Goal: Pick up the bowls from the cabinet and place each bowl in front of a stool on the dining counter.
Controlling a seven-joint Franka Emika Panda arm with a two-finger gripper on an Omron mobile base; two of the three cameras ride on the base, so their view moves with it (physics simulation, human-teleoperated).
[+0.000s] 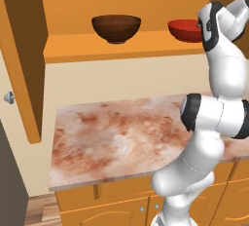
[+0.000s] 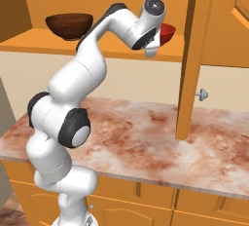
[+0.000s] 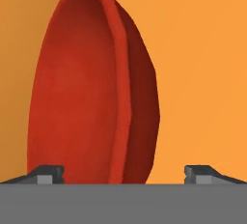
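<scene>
Both bowls sit on the cabinet (image 1: 97,6) shelf, well apart. We see the brown bowl (image 1: 116,28) upright toward the left; its inside isn't visible to us from the base views. The red bowl (image 3: 91,88) sits toward the right, partly behind the arm. In the hand view its glossy red hollow looks empty, rim running up the frame since the view is rolled. The brown bowl is dark wood-grained, round, about the same size as the red one. Our gripper (image 3: 123,174) is released, jaws wide, fingertips (image 3: 47,174) on either side of the red bowl's rim, grasping nothing. Marble worktop (image 1: 116,137) below the shelf.
</scene>
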